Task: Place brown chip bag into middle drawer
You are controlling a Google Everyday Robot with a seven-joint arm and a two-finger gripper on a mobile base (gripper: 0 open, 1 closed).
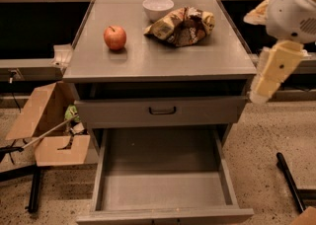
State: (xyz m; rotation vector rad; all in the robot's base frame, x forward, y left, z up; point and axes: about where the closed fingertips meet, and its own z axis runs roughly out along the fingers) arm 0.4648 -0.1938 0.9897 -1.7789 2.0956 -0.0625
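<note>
The brown chip bag (181, 25) lies crumpled on the grey cabinet top (158, 56), at the back right, next to the white bowl (158, 8). The middle drawer (163, 189) is pulled out wide at the bottom front, with a bare flat grey floor and nothing in it. My gripper (270, 77) hangs as a cream part below the white arm (295, 7), off the cabinet's right edge. It is to the right of the bag and higher than it, and touches nothing. It holds nothing that I can see.
A red apple (114, 37) sits on the cabinet top at the left. The drawer with the black curved handle (162, 111) is shut above the open one. A cardboard box (47, 125) stands on the floor at the left. A black bar (290, 182) lies on the floor at the right.
</note>
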